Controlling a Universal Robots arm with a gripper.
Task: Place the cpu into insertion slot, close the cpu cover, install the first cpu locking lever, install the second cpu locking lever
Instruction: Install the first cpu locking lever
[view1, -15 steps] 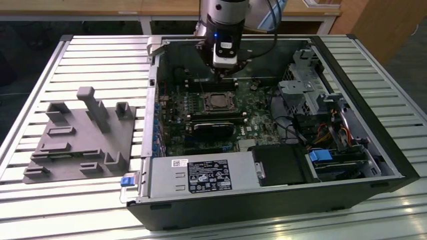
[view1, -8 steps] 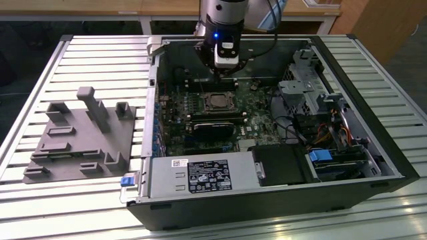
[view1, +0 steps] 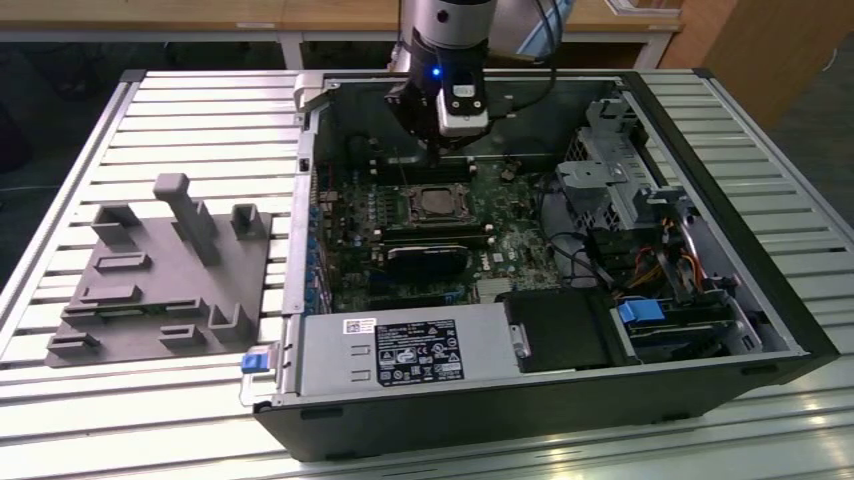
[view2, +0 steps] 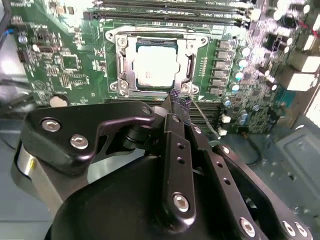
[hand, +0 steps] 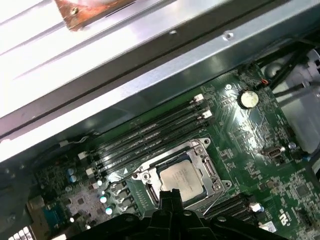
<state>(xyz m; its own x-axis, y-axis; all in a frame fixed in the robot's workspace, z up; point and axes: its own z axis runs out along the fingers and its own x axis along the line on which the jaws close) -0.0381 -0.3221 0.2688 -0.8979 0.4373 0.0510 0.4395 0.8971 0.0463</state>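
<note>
Hanging over the open computer case (view1: 747, 300) on the slatted bench (view1: 200, 110), the claw (view1: 449, 150) points down at the green circuit board (view2: 60, 65). In the exterior view it sits above the board just behind the socket area.

In both wrist views its fingers are drawn together so the tips meet. Nothing can be seen caught between them.

The cpu (view2: 152, 65) lies flat in the insertion slot (view2: 187, 67), with its pale metal top showing through the window of the cpu cover (view2: 120, 60). The cover lies down over the slot rather than standing up on its hinge.

In the second wrist view the claw tips (view2: 176, 100) are just beside one edge of the cover frame, near a corner and off the chip itself. Whether they touch the frame I cannot tell. A thin wire lever (view2: 205, 122) slants away from that corner, close by the tips.

Long black memory slots (hand: 150, 135) run along the far side of the socket from the claw. A silver power supply box (view1: 400, 350) fills the near end of the case. A grey moulded fixture (view1: 160, 280) rests on the bench, well apart on the exterior view's left.
</note>
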